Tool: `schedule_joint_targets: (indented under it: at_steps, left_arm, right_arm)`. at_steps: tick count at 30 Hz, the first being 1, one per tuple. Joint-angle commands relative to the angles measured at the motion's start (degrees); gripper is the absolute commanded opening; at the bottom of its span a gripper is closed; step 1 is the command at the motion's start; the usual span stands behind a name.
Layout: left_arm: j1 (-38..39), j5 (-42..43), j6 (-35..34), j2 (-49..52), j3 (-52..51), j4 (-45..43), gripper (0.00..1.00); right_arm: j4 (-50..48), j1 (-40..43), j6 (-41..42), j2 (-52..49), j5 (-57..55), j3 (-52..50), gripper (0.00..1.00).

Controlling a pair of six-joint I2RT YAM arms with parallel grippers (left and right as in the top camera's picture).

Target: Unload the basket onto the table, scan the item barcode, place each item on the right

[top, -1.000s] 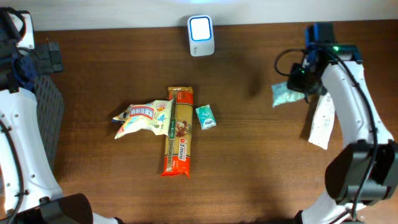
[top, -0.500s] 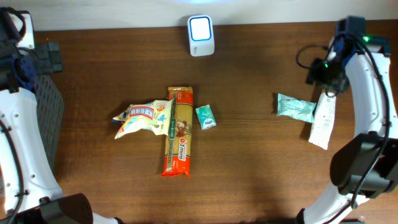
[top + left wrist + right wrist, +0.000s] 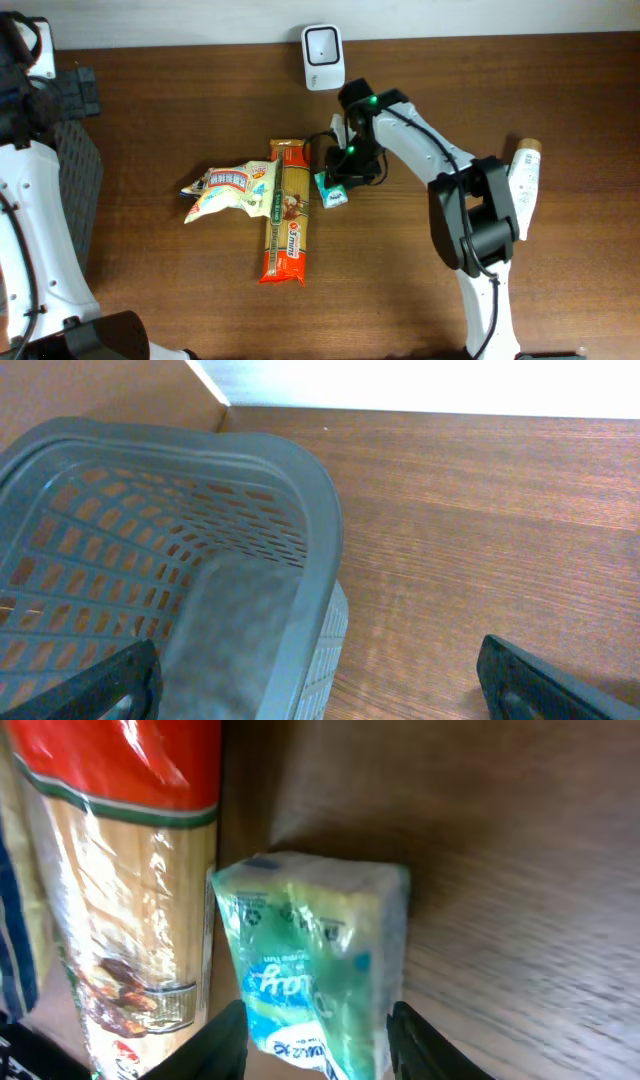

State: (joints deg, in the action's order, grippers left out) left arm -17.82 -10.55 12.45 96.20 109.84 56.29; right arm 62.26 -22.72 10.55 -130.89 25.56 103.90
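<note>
Grey slotted basket (image 3: 310, 490) (table's left edge), brown wooden table (image 3: 480, 510)

The worktop (image 3: 180, 100) is dark brown wood with a fine straight grain, smooth, with a soft satin sheen. The basket (image 3: 250, 490) at its left edge is matt grey plastic with slotted walls. The small green packet (image 3: 315, 960) is wrapped in glossy, crinkled film that catches the light. The pasta pack (image 3: 287, 215) is clear shiny film with printed red ends. The snack bag (image 3: 228, 190) is glossy printed film, creased. The scanner (image 3: 323, 45) at the rear edge is smooth white plastic, as is the right arm's shell (image 3: 430, 145).
</note>
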Motion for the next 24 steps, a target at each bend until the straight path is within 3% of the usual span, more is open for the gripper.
schedule_joint_targets:
  at_steps: [1, 6, 9, 11, 12, 13, 15, 20, 24]
  left_arm:
    - [-0.2, 0.2, 0.5, -0.7, 0.7, -0.1, 0.99]
    - [-0.2, 0.2, 0.5, -0.7, 0.7, -0.1, 0.99]
    - [-0.2, 0.2, 0.5, -0.7, 0.7, -0.1, 0.99]
    - [-0.2, 0.2, 0.5, -0.7, 0.7, -0.1, 0.99]
    - [-0.2, 0.2, 0.5, -0.7, 0.7, -0.1, 0.99]
    - [-0.2, 0.2, 0.5, -0.7, 0.7, -0.1, 0.99]
    - [-0.2, 0.2, 0.5, -0.7, 0.7, -0.1, 0.99]
    - [-0.2, 0.2, 0.5, -0.7, 0.7, -0.1, 0.99]
    - [-0.2, 0.2, 0.5, -0.7, 0.7, -0.1, 0.99]
  right_arm:
    - [-0.6, -0.1, 0.1, -0.7, 0.5, -2.6, 0.41]
    - [-1.0, 0.0, -0.9, -0.7, -0.7, -5.1, 0.22]
    - [-1.6, 1.1, -1.8, -0.7, -0.5, -5.1, 0.15]
    - [-1.6, 2.3, -2.0, -0.7, -0.2, -4.8, 0.2]
    - [-1.1, 3.4, -4.0, -0.6, 1.8, -4.2, 0.33]
    - [0.0, 4.4, -6.5, -0.5, 5.2, -3.0, 0.38]
    - [2.6, 5.5, -8.2, 0.1, 7.3, -0.3, 0.39]
    - [3.5, 4.1, -8.8, 1.5, 5.4, -1.7, 0.38]
    - [0.9, 3.6, -8.2, 1.3, 5.3, -5.8, 0.21]
